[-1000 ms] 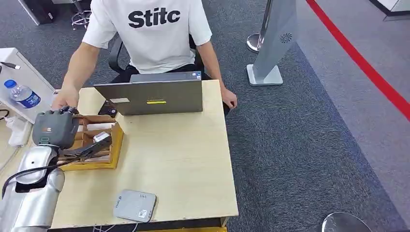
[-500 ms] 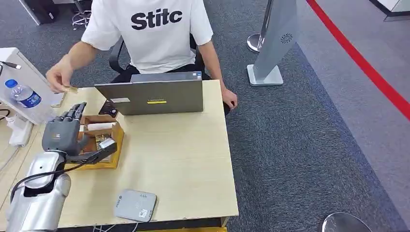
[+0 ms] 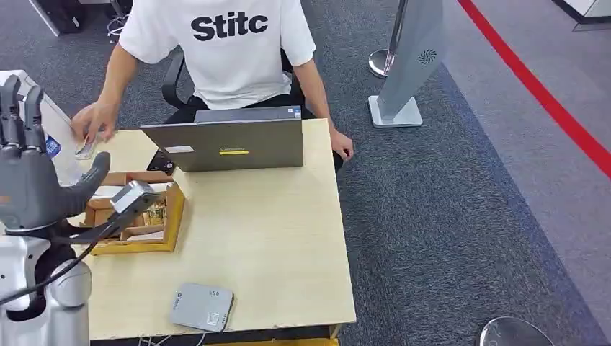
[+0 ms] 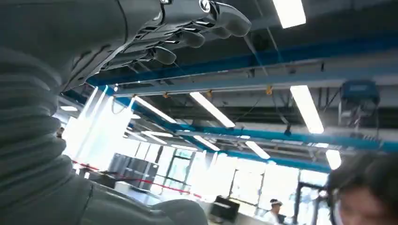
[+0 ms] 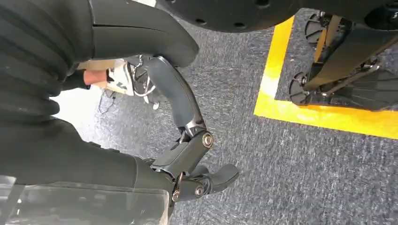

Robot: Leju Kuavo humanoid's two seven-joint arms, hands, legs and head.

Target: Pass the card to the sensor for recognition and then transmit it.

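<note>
Over the left edge of the surface, the left hand (image 3: 32,184) is raised high, palm turned inward, fingers (image 3: 18,108) spread wide and holding nothing. The left wrist view confirms it: fingers loose against the ceiling lights, no card between them. At the far left corner, the person's hand (image 3: 92,124) hovers over a small pale thing that looks like the card (image 3: 85,149), though it's too small to be sure. So the handover reads as done.

The job now, I'd say, is a clean retreat. Keep those fingers released and bring the arm back without dipping, because the tray (image 3: 173,216) sits directly below it and the laptop (image 3: 230,144) stands just beyond. If another card is due, pinch it by its edges and lay it flat over the sensor (image 3: 202,306) at the near edge.

The right hand (image 5: 187,159) hangs by the floor, fingers loosely bent, nothing in them.
</note>
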